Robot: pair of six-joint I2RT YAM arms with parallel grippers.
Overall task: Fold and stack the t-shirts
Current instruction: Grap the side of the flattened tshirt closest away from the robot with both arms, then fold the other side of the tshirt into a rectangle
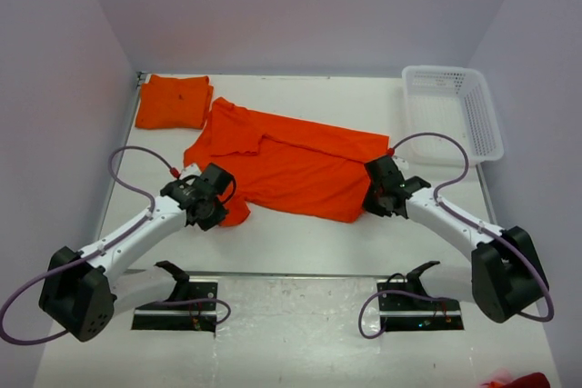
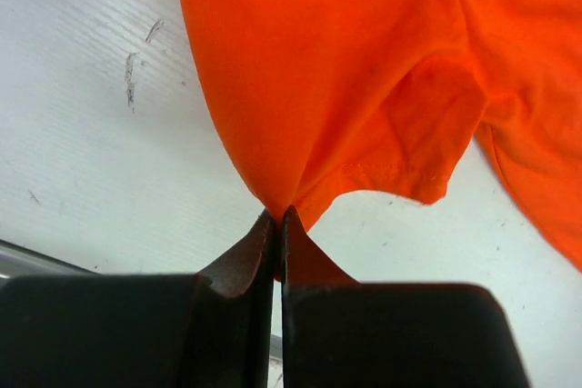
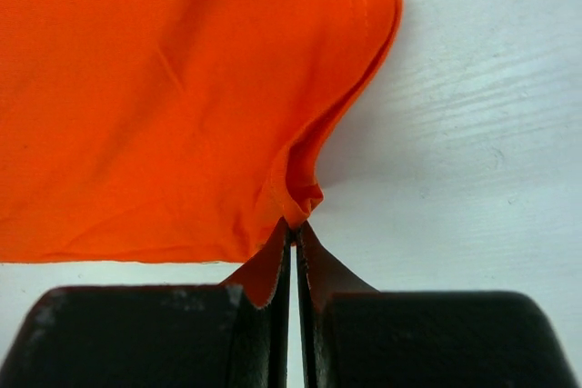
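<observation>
A spread t-shirt [image 1: 291, 165] lies across the middle of the table [image 1: 300, 243] in the top view. A folded t-shirt [image 1: 173, 102] lies at upper left and the basket [image 1: 452, 111] at upper right. The left gripper [image 1: 223, 206] is at the spread t-shirt's lower-left edge, and the right gripper [image 1: 371, 195] at its right edge.

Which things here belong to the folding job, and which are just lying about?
Job: spread shirt, pinched by left fingers and right fingers; folded shirt.
Lying about: basket.

The left tool [image 2: 277, 220] pinches the orange t-shirt [image 2: 346, 70] on the white table [image 2: 82, 134].
</observation>
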